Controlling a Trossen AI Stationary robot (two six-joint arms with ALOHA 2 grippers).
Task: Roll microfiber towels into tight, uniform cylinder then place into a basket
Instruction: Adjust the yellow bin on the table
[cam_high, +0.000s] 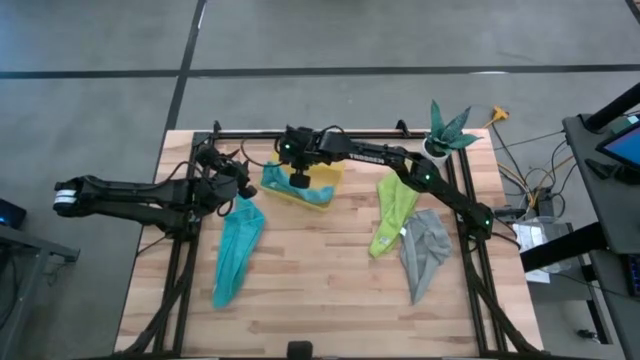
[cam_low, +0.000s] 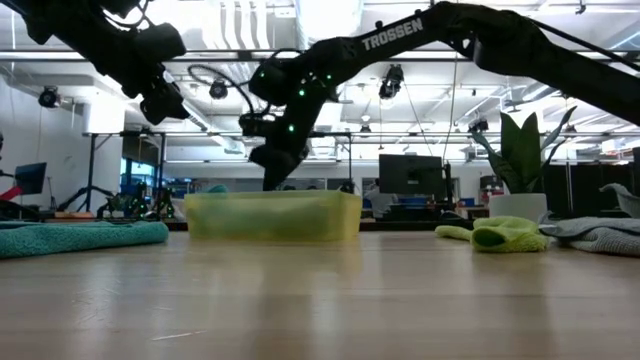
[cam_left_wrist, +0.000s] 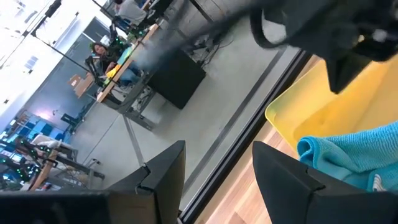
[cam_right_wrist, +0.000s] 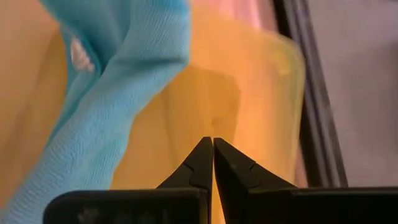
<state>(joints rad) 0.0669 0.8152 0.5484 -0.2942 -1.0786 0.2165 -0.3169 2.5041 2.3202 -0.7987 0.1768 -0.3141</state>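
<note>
Right gripper, jaws together, hovers over the yellow basket holding a light blue towel; left gripper, jaws apart, empty, waits beside it.

the word "trossen" stands in white capitals on the dark upper link of the right arm in the low view, running along the link as it slopes across the picture. the same lettering shows on that arm in the high view, but there it is too small to read with certainty. no other text, number, label or sign can be read.
</note>
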